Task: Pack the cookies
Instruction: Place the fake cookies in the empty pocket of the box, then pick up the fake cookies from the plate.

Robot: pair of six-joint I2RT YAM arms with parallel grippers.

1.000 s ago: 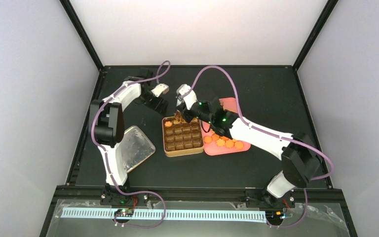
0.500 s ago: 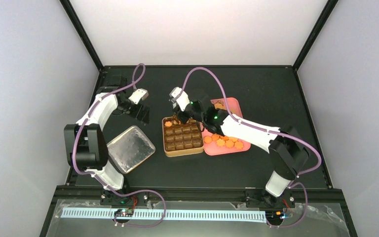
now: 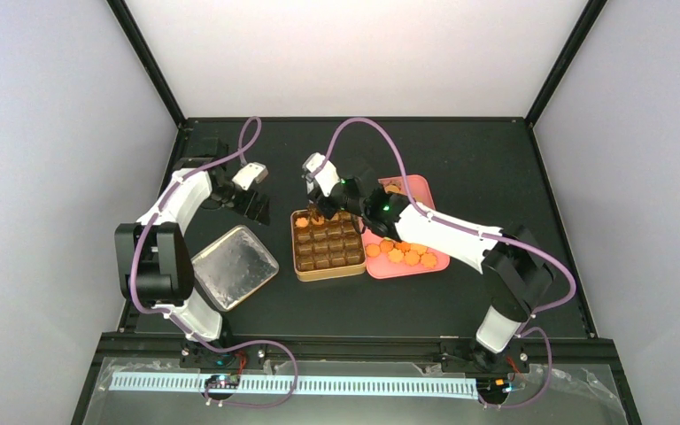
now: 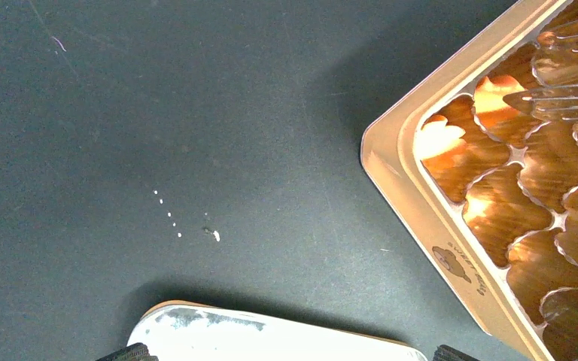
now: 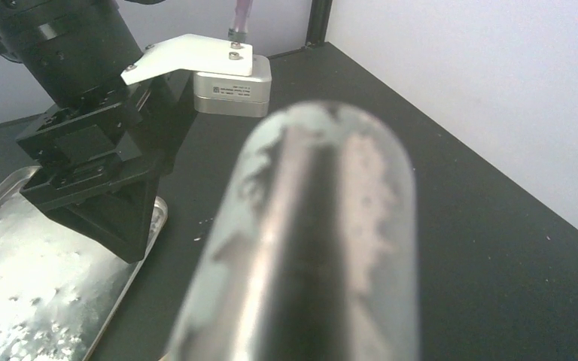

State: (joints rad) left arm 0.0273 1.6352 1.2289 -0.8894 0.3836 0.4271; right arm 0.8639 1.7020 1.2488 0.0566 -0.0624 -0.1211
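Orange-golden cookies lie in a loose row along the near side of a pink tray, which sits on the black surface just to the right of a brown compartmented tin. The tray's left edge touches the tin or nearly does. Most of the tin's compartments show only their brown liner. In the top view one orange cookie sits in the far-left corner compartment. The left wrist view also shows an orange piece in the next compartment along the far row, right under the tips of the tongs

The right fingers have hold of the metal tongs. The tongs' rounded handle end fills the right wrist view and hides the fingers there, so how tightly they pinch cannot be told. The tongs reach down to the far edge of the tin, with their ribbed tips over the far row near the left corner

The left fingers are spread wide and hold nothing. They hang over the bare surface to the far left of the tin, apart from it. Only their two dark tips show, at the bottom corners of the left wrist view. Between those tips lies the far edge of a silver lid, which rests flat to the left of the tin. A few pale crumbs dot the surface between the lid and the tin
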